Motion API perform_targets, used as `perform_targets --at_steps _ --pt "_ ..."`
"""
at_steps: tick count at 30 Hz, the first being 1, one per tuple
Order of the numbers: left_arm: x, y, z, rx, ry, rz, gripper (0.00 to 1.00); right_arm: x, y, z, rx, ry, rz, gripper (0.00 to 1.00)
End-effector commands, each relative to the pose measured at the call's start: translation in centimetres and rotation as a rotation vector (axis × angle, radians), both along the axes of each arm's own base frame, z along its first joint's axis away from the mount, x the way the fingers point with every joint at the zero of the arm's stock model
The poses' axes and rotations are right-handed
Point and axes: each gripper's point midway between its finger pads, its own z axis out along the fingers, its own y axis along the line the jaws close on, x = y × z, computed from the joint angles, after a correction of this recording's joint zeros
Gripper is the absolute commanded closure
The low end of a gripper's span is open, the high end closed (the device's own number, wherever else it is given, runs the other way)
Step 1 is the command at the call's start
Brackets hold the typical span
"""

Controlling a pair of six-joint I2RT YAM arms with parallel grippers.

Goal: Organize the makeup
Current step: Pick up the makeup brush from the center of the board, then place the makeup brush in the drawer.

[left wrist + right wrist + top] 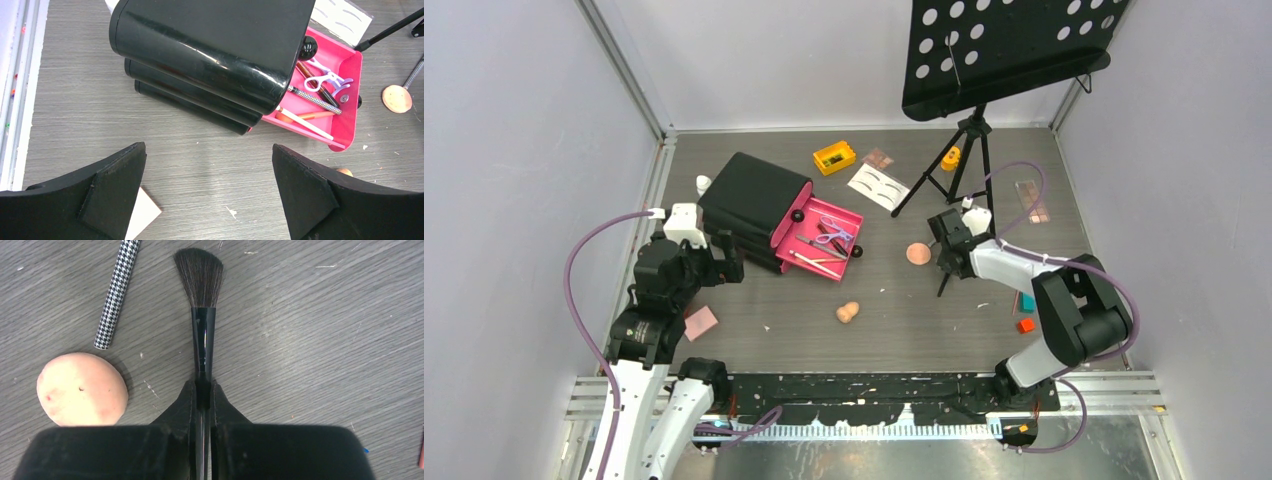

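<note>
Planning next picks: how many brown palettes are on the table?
2. One brown palette lies at the back beside the yellow box; the other palette far right. More may be hidden inside the chest.

My left arm [659, 300] is black through its upper joints, with a white block near the wrist and white links lower down toward the base. My right arm [1064, 310] has a bulky black elbow housing between white links. A purple cable [570, 262] loops loosely beside each arm. My left jaws are matte black wedges with angular, faceted inner faces; my right jaws are black too, narrowing from a broad flat block to slim tips.
</note>
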Motion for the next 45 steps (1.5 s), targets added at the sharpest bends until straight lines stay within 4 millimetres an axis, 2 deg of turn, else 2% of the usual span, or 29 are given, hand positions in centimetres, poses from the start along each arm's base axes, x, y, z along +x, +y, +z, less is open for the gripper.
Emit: perform_targets --at_steps 1,4,7,12,17,22,26,29,34,36,45 --pt "0.7 -0.3 1.1 -0.014 -0.053 -0.011 0.0 0.2 -0.3 1.3 0.013 -0.054 0.005 0.98" --pt "0.7 -0.3 1.1 -0.014 -0.051 -0.011 0.0 0.3 0.8 2.6 0.049 -0.074 0.079 1.0" --pt "0.7 -0.3 1.1 -0.014 -0.051 -0.011 0.0 0.3 2.9 4.3 0.081 -0.108 0.17 1.0" --pt "0.7 -0.3 1.0 -0.013 -0.049 -0.011 0.0 -0.3 7.8 6.9 0.115 -0.184 0.372 1.0" --pt "0.8 -0.3 0.9 -0.014 -0.046 -0.01 0.0 -0.9 12.9 7.9 0.133 -0.239 0.591 1.0" --pt "0.8 -0.3 1.0 -0.014 -0.047 -0.01 0.0 -1.7 18.3 11.4 0.156 -0.29 0.856 1.0" --pt "0.7 -0.3 1.0 -0.013 -0.049 -0.009 0.0 -3.6 22.1 13.7 0.215 -0.278 1.111 1.0" --pt "0.7 -0.2 1.0 -0.014 -0.049 -0.009 0.0 -4.4 23.7 14.4 0.233 -0.223 1.25 1.0" --pt "0.6 -0.2 1.0 -0.013 -0.052 -0.007 0.0 -4.3 25.7 14.8 0.23 -0.111 1.379 1.0" --pt "0.7 -0.2 1.0 -0.013 -0.052 -0.006 0.0 -4.0 26.3 14.1 0.228 -0.05 1.391 1.0" --pt "0.6 -0.2 1.1 -0.013 -0.055 -0.006 0.0 -2.5 27.7 13.2 0.17 0.058 1.453 1.0"
